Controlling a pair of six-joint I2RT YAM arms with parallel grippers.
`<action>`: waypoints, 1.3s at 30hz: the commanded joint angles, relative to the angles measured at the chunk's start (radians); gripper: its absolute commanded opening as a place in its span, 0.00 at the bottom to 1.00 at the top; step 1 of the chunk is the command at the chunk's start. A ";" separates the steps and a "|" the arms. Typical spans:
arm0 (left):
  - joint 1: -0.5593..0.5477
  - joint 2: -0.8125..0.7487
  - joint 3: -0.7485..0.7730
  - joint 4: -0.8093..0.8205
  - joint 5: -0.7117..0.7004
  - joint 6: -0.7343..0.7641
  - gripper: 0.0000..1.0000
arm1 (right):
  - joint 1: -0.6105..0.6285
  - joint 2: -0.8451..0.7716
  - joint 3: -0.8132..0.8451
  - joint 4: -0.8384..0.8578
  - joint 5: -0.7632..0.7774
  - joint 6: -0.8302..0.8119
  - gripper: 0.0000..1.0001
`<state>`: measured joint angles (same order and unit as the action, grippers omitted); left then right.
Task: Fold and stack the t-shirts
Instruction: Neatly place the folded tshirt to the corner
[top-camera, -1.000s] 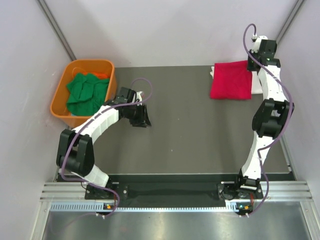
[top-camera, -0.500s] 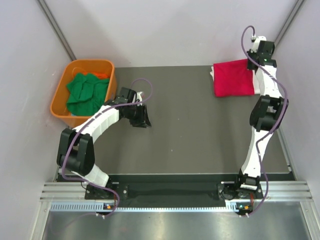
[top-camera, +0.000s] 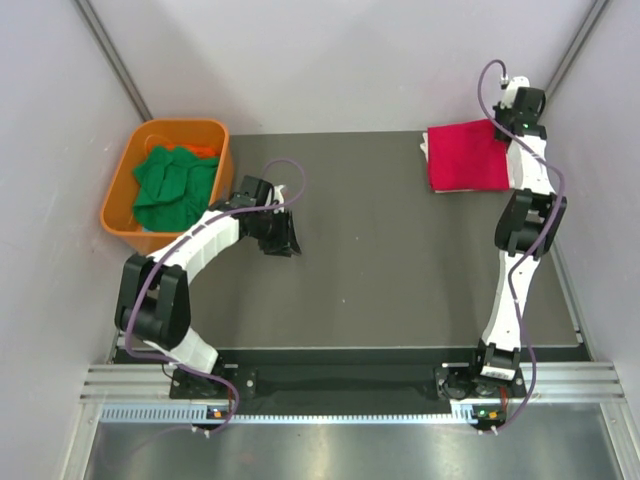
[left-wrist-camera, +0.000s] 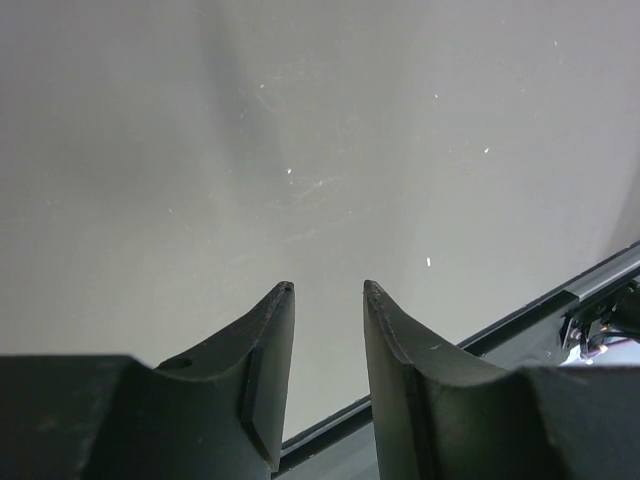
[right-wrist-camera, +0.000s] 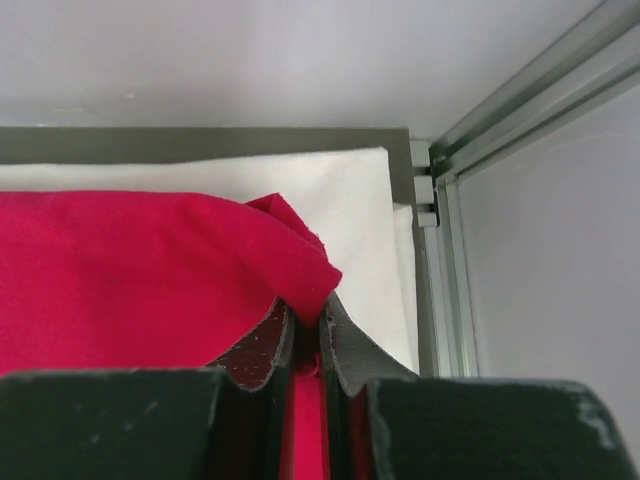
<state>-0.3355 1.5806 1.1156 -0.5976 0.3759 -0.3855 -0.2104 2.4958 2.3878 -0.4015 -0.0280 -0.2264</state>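
orange plastic tub (top-camera: 117, 195) far left, dark tabletop (top-camera: 380, 265)

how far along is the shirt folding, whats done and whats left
Done: the red t-shirt lies folded on the white t-shirt at the far right corner. In hand: the right gripper is shut on the red shirt's edge; the left gripper hangs open over the table. Left: the green t-shirts sit crumpled in the orange tub.

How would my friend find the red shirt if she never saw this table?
Look at the dark table, far right corner. The red shirt lies folded there on a white shirt, its edge pinched by the right gripper. It is the only red cloth; the green shirts sit in the orange tub far left.
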 joint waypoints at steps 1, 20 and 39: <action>0.004 0.024 -0.007 0.022 0.003 0.014 0.39 | -0.012 0.024 0.105 0.105 -0.010 -0.044 0.00; 0.004 0.042 0.000 0.016 0.015 0.013 0.39 | 0.031 -0.066 0.008 0.122 0.069 -0.156 0.00; 0.004 0.061 -0.002 0.018 0.021 0.014 0.39 | 0.045 -0.034 0.056 0.139 0.094 -0.220 0.00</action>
<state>-0.3355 1.6310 1.1152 -0.5976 0.3813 -0.3855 -0.1719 2.5080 2.3718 -0.3363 0.0509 -0.4137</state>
